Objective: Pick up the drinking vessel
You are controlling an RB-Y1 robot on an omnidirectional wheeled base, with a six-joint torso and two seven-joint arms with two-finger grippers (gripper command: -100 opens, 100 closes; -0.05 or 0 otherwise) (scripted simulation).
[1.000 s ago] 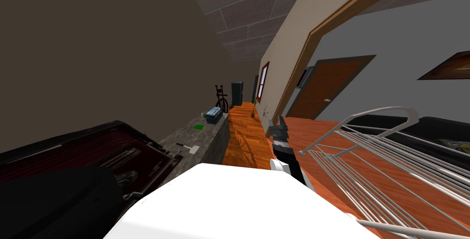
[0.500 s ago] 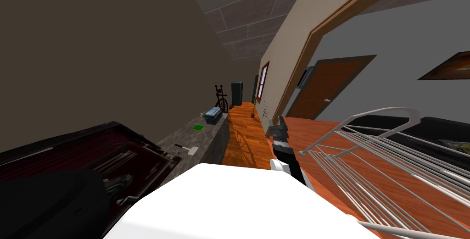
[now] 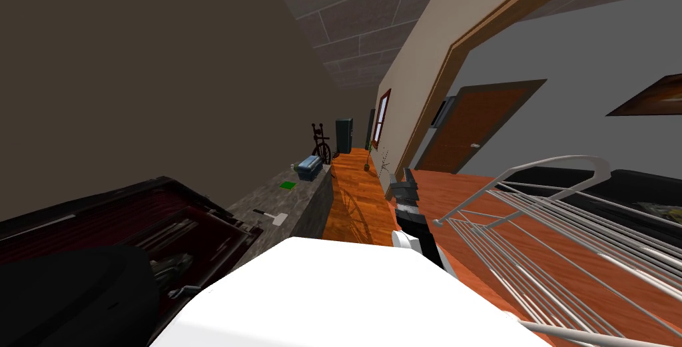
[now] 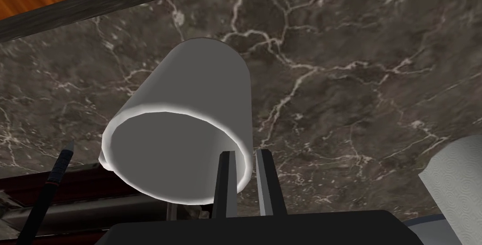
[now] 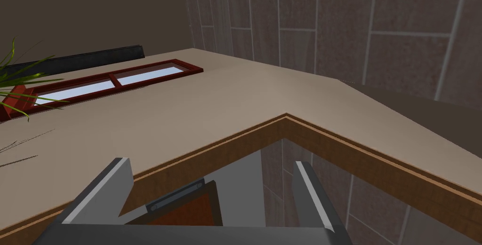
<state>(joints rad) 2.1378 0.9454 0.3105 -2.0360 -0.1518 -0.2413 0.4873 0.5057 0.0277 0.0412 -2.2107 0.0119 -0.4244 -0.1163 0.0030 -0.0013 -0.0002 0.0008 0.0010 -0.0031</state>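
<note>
Left jaws narrow, right jaws wide

Grey blade-like fingers (image 5: 101,190) on seemingly dark box (image 5: 188,235).

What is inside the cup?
One finger of the left gripper is inside the cup, pinching its wall against the other. The rest looks plain grey, with nothing in it; the finger covers a small strip.

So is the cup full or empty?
Empty, it seems: looking into the cup through its open mouth, the inside is bare grey, with nothing in it.
</note>
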